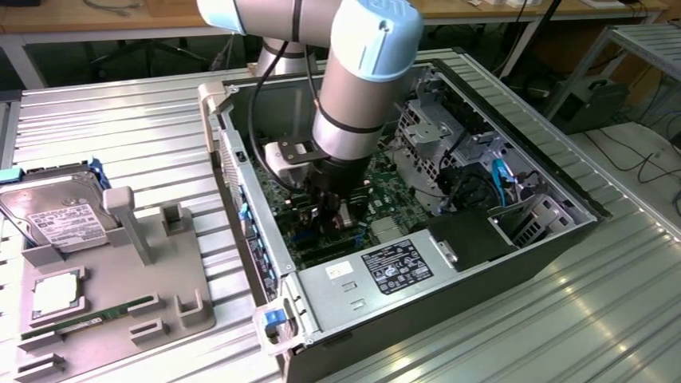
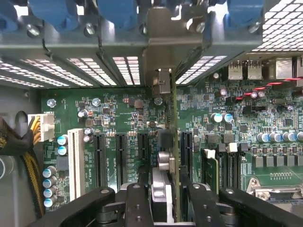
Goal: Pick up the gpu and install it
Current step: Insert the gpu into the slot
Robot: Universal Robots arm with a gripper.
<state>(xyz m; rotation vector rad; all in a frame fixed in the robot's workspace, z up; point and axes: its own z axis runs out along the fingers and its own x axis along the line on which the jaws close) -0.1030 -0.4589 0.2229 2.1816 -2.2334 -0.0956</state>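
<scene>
In the wrist view the gpu (image 2: 173, 142) is seen edge-on as a thin dark board standing upright over the green motherboard (image 2: 118, 113). Its silver bracket (image 2: 163, 47) lies against the case's rear slot openings. My gripper (image 2: 166, 203) is part open around the gpu, one black finger (image 2: 139, 201) on each side of the card. The card's lower edge runs in line with the black expansion slots (image 2: 120, 156); whether it sits fully in one I cannot tell. In the exterior view my gripper (image 1: 324, 199) reaches deep into the open computer case (image 1: 479, 271), and the arm hides the card.
The power supply (image 1: 399, 263) fills the case's near end, and drive cages with blue cables (image 1: 495, 179) stand at the exterior view's right. A grey fixture (image 1: 159, 263) on the exterior view's left holds a hard drive (image 1: 59, 219), a processor (image 1: 53, 291) and a green memory stick (image 1: 91, 317).
</scene>
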